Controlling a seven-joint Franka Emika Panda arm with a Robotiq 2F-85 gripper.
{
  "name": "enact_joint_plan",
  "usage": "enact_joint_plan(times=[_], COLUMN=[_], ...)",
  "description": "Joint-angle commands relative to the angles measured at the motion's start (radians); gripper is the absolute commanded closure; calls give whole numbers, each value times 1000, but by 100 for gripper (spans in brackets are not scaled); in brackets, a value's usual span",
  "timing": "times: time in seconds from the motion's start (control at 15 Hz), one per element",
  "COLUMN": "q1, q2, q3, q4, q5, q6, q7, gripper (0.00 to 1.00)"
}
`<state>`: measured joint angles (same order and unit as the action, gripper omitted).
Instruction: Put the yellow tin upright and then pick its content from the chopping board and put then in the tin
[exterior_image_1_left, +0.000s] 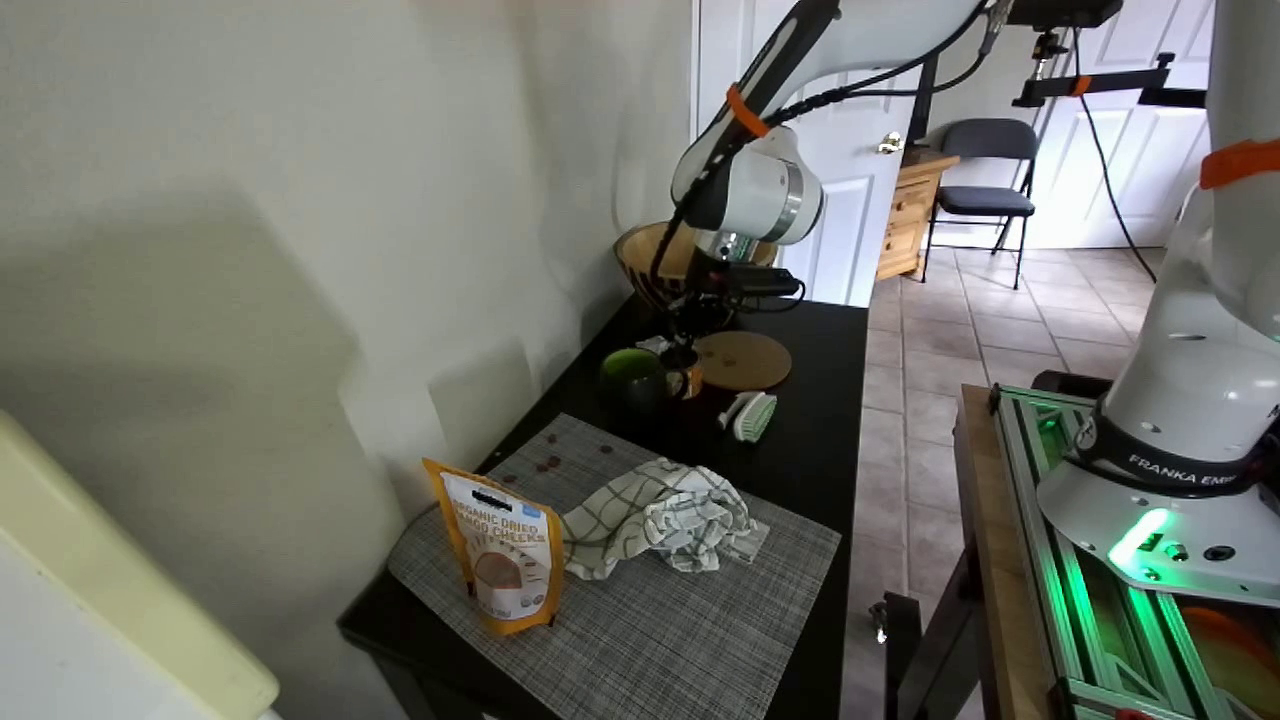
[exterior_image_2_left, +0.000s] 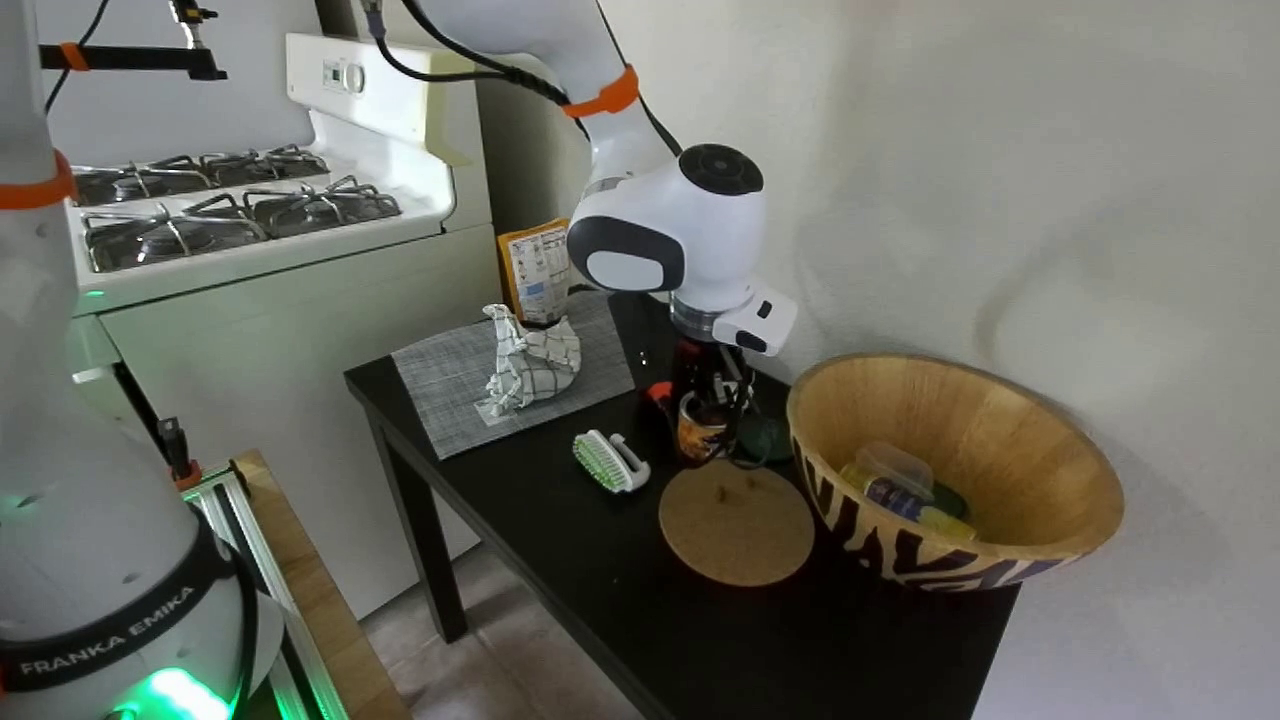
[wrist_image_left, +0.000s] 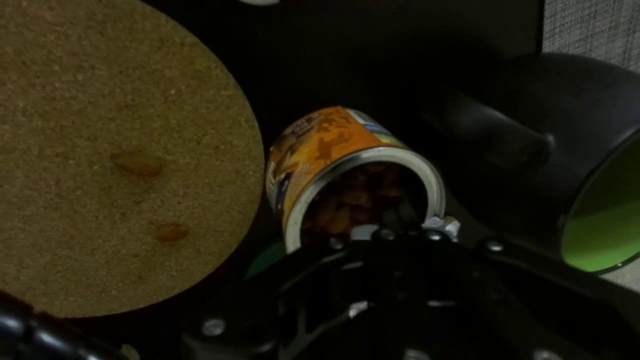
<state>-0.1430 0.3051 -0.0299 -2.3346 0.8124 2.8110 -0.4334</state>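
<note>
Tin (wrist_image_left: 330, 140) stands upright just right of the chopping board (wrist_image_left: 95, 120) in the wrist view, the gripper (wrist_image_left: 400, 215) at its mouth, jaws looking together; a sideways swing catching the rim could topple it and spill the nuts (wrist_image_left: 342, 210) inside. Count: one tin, one board, one mug (wrist_image_left: 560, 110), two nuts (wrist_image_left: 171, 232) on the board

The tin (wrist_image_left: 325, 137), orange-labelled with a pale metal rim, stands upright and open at the centre of the wrist view, brown nuts (wrist_image_left: 345, 205) inside. The chopping board (wrist_image_left: 90, 90), a round tan disc, lies flat at the left, just beside the tin. On it lie two loose nuts (wrist_image_left: 140, 165), apart, one lower in the frame.
</note>
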Motion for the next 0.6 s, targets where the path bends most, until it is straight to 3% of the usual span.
enact_joint_plan(times=[0.0, 0.33, 0.53], q1=[31, 241, 296], q2=[-94, -143, -171], q3=[-40, -357, -444], q4=[-77, -178, -200], q5=[-86, -530, -761], q6=[13, -46, -30], q7=[45, 285, 448], gripper=[64, 27, 5])
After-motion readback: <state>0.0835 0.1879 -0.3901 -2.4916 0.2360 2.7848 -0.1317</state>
